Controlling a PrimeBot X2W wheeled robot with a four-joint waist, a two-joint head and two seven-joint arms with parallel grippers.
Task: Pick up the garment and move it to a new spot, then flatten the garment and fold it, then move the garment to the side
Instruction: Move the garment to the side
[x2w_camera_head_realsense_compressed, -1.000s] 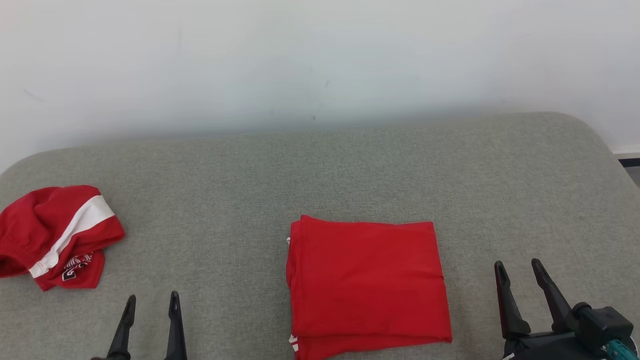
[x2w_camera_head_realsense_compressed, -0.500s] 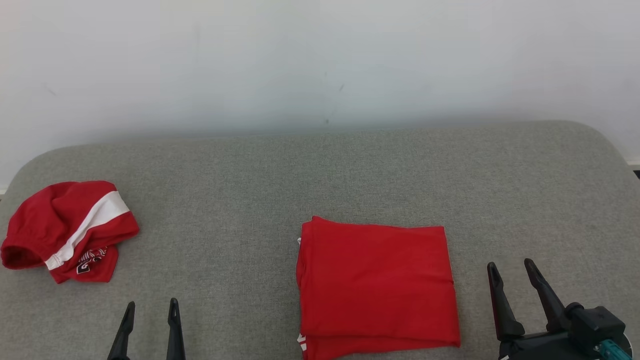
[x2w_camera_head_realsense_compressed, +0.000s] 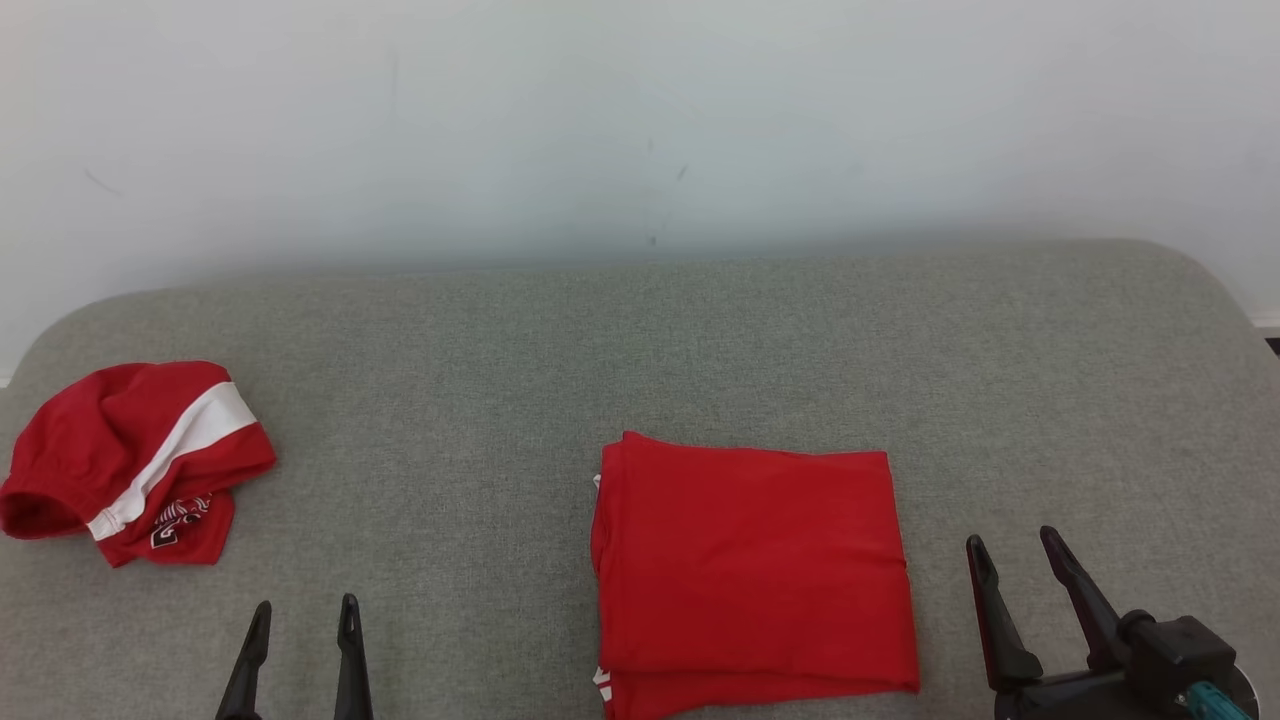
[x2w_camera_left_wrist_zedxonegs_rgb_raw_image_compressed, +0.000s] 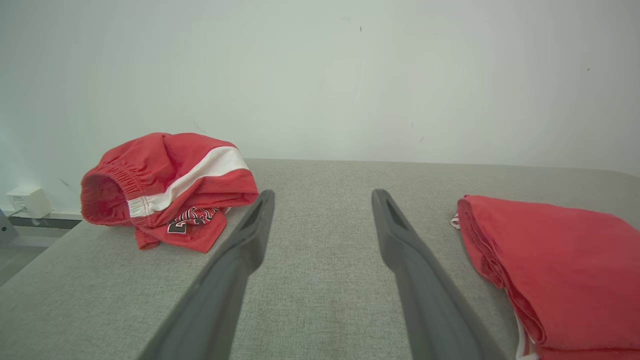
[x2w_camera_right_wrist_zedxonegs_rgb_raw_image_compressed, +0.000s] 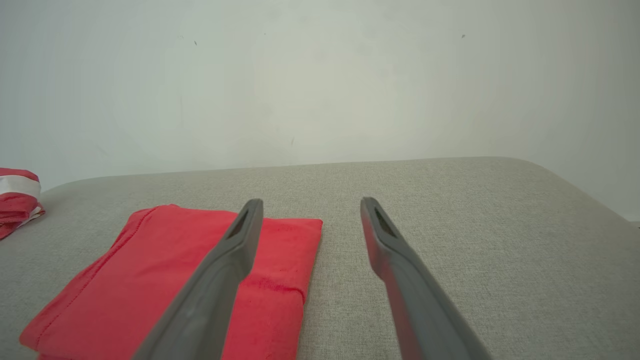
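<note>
A red garment (x2w_camera_head_realsense_compressed: 750, 560) lies folded into a flat rectangle on the grey padded surface (x2w_camera_head_realsense_compressed: 500, 350), near its front middle. It also shows in the left wrist view as the folded garment (x2w_camera_left_wrist_zedxonegs_rgb_raw_image_compressed: 560, 260) and in the right wrist view as the folded garment (x2w_camera_right_wrist_zedxonegs_rgb_raw_image_compressed: 125, 280). My left gripper (x2w_camera_head_realsense_compressed: 305, 605) is open and empty, well to its left. My right gripper (x2w_camera_head_realsense_compressed: 1012, 538) stands open and empty just right of it, not touching. Along their own fingers, the left gripper (x2w_camera_left_wrist_zedxonegs_rgb_raw_image_compressed: 324, 192) and right gripper (x2w_camera_right_wrist_zedxonegs_rgb_raw_image_compressed: 311, 201) hold nothing.
A crumpled pair of red shorts (x2w_camera_head_realsense_compressed: 130, 460) with a white stripe lies at the far left edge, also seen as the shorts (x2w_camera_left_wrist_zedxonegs_rgb_raw_image_compressed: 165, 175) in the left wrist view. A pale wall (x2w_camera_head_realsense_compressed: 640, 120) rises right behind the surface. Bare grey cloth lies at the right.
The whole head view has shifted a little, so the camera moved. My right gripper has sunk slightly toward the bottom edge. Both garments lie as before.
</note>
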